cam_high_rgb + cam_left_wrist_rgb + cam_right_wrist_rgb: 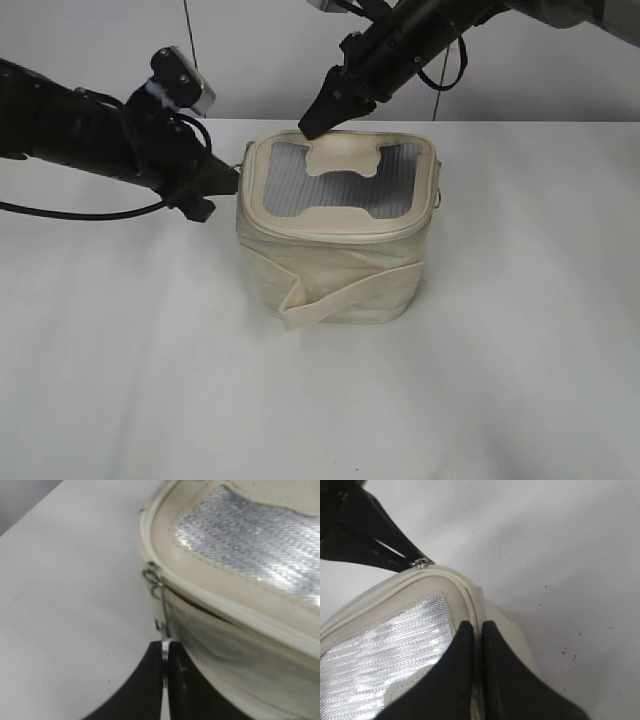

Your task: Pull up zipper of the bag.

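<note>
The cream bag (335, 265) stands upright mid-table, with a grey mesh window (300, 180) in its lid. The zipper track (210, 597) runs round the lid rim. My left gripper (164, 647) is at the bag's left upper corner (222, 183), shut on the silver ring pull hanging from a slider (152, 577). That slider also shows in the right wrist view (420, 563). My right gripper (477, 628) is at the lid's back edge (312, 126), with its jaws closed over the lid rim (470, 592).
The flat cream strap band (335, 300) wraps the bag's front and its end sticks out. A small metal ring (438, 196) hangs on the bag's right side. The white table (520, 350) surrounds the bag and a pale wall stands behind.
</note>
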